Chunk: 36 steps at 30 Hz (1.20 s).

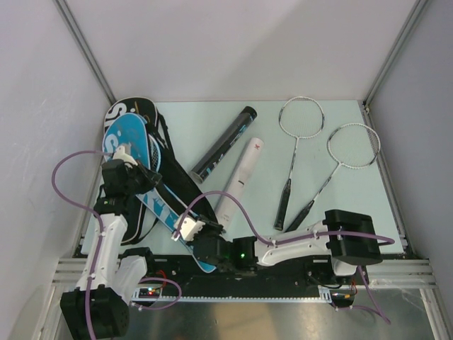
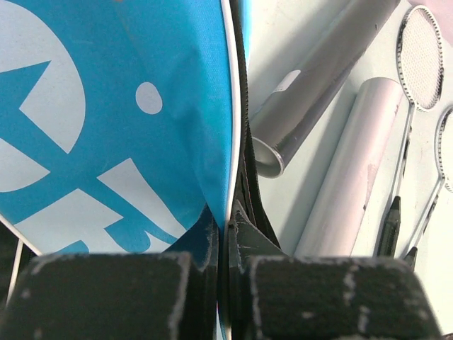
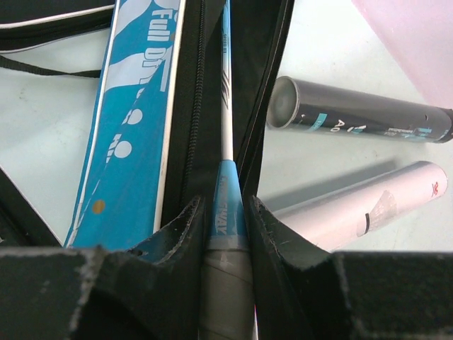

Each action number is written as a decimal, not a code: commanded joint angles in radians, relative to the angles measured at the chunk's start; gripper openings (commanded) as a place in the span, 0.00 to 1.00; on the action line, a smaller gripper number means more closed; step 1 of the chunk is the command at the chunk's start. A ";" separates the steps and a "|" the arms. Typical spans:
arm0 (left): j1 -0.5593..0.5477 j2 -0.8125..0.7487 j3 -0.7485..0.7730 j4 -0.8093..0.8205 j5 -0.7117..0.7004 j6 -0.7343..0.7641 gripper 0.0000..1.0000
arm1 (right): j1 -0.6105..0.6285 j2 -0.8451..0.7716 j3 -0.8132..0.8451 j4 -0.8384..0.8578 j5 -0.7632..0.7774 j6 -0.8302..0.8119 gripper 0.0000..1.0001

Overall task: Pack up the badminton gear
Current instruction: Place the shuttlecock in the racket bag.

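The blue "SPORT" racket cover (image 1: 133, 142) lies at the left, on top of a black cover (image 1: 145, 110). My left gripper (image 1: 132, 160) is shut on the blue cover's open zip edge (image 2: 228, 177). My right gripper (image 1: 192, 228) is shut on the grip of a blue racket (image 3: 226, 269), whose shaft runs into the cover's open slit (image 3: 205, 106). A black teal-printed tube (image 1: 225, 144) and a white tube (image 1: 239, 180) lie in the middle. Two silver rackets (image 1: 301, 117) (image 1: 352, 145) lie at the right. No shuttlecocks show.
White walls close in the table (image 1: 340, 198) on the left, back and right. The black cover's strap loops (image 1: 166, 142) lie beside the blue cover. Purple cables hang over both arms. The arm bases and a metal rail (image 1: 248, 283) sit at the near edge.
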<state>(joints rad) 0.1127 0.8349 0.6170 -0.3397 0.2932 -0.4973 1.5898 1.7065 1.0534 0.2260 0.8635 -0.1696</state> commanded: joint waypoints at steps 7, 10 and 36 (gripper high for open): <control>-0.006 -0.078 -0.012 0.098 0.151 -0.094 0.00 | -0.079 0.039 0.070 0.328 -0.122 0.026 0.00; -0.005 -0.064 -0.023 0.103 0.160 -0.102 0.00 | -0.107 0.055 0.072 0.349 -0.176 0.054 0.00; -0.006 -0.019 -0.061 0.138 0.112 -0.071 0.00 | -0.212 -0.006 0.161 -0.117 -0.509 0.418 0.63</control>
<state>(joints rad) 0.1116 0.8246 0.5465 -0.2848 0.3729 -0.5934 1.4002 1.8206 1.1481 0.2848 0.5014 0.1097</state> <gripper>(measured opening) 0.025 0.610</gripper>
